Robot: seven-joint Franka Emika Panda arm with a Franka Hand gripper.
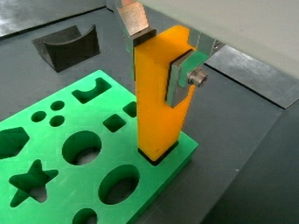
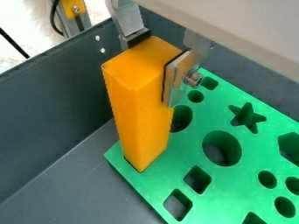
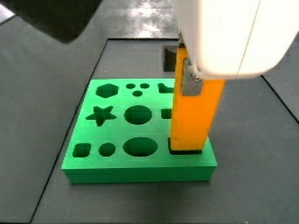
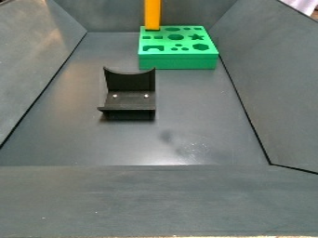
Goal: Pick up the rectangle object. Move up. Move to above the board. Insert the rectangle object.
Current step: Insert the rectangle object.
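The tall orange plastic-looking rectangle block (image 1: 159, 96) has smooth, matt faces. The thick bright green board (image 3: 117, 140) looks equally matt (plastic or foam, cannot tell). The tool (image 1: 163, 55) at the block's upper part has brushed silver metal fingers (image 1: 184, 77). The dark tabletop (image 4: 187, 139) shows a dull sheen.

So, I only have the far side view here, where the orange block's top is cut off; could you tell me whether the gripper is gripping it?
Observer: Yes, in both wrist views the gripper has its silver fingers clamped on the rectangle object.
Operator: Is its lower end in a hole?
Observer: It stands upright in a rectangular hole at a corner of the board.
Operator: Which holes are closest?
Observer: An oval hole lies right beside it.
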